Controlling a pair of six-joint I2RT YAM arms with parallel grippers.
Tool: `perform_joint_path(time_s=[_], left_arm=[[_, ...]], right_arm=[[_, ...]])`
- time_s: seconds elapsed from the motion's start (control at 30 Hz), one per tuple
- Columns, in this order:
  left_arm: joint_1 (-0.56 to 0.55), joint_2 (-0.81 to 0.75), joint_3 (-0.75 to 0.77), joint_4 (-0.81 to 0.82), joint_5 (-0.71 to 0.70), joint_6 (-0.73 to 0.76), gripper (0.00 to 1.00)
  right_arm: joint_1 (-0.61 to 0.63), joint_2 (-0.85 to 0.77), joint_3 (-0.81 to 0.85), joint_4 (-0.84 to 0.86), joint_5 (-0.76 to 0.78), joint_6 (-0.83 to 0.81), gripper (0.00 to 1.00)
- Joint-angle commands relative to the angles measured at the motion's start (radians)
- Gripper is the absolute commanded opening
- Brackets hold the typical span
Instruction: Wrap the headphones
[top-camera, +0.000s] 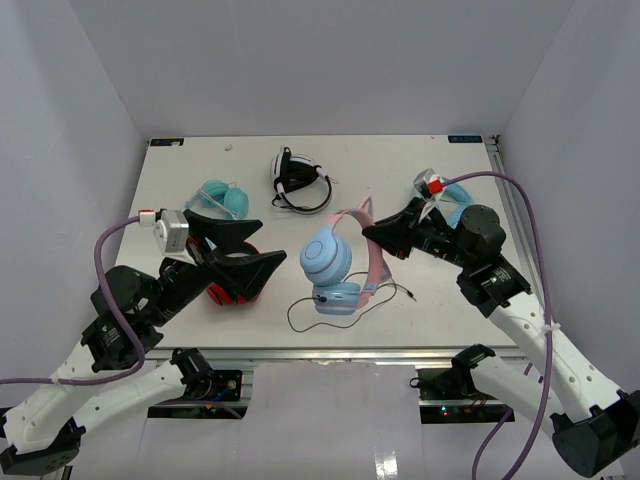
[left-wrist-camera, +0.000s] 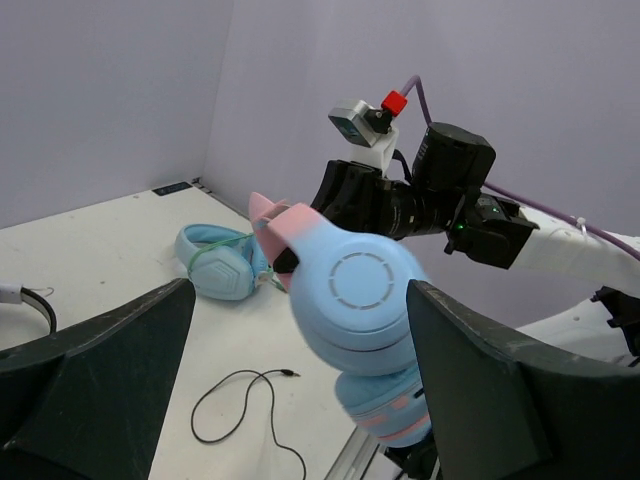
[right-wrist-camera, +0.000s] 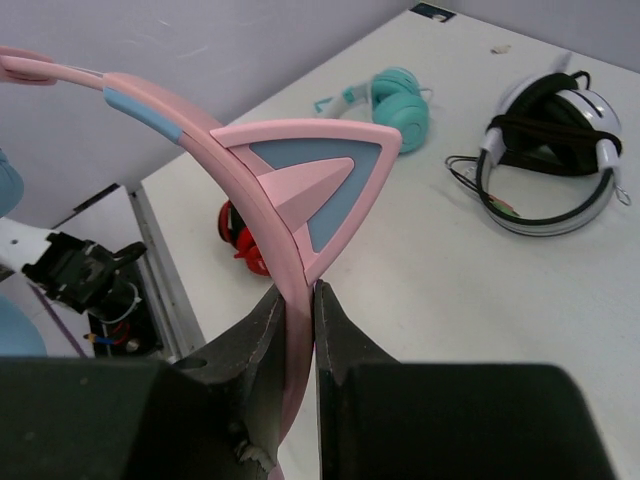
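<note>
The headphones, with pink cat-eared headband and light blue ear cups, hang in the air over the table's middle front. My right gripper is shut on the pink headband just below a cat ear; the right wrist view shows both jaws pressed on the band. The thin black cable trails down and lies looped on the table. My left gripper is open and empty, left of the ear cups. In the left wrist view its fingers frame the near ear cup without touching it.
A teal pair lies at the left, a black-and-white pair at the back middle, a red pair under my left gripper, and an all-blue pair behind my right arm. The table's front edge is near the cable.
</note>
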Motion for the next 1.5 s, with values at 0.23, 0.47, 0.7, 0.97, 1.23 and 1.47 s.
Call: perform_joint_path(time_s=[0.23,0.47,0.7,0.97,1.23,1.47], left_arm=[[0.0,0.092,0.073,0.01,0.192,0.006,0.95],[0.0,0.142,-0.022,0.245,0.392,0.015,0.91],[0.0,0.112,-0.133,0.405,0.44,0.026,0.9],[0.0,0.21,-0.17,0.553,0.516,-0.065,0.82],[0.0,0.302,-0.157,0.677,0.507,-0.121,0.81],[-0.002,0.407,-0.175,0.838,0.529,-0.199,0.74]], right_arm=[[0.0,-0.141,-0.082,0.339,-0.299,0.258,0.08],[0.0,-0.149,-0.147,0.603,-0.414,0.544,0.08],[0.002,-0.135,-0.196,0.881,-0.44,0.816,0.08],[0.008,-0.201,-0.23,0.891,-0.345,0.787,0.08],[0.017,-0.201,-0.269,0.872,-0.349,0.769,0.08],[0.026,-0.199,-0.301,0.872,-0.334,0.753,0.08]])
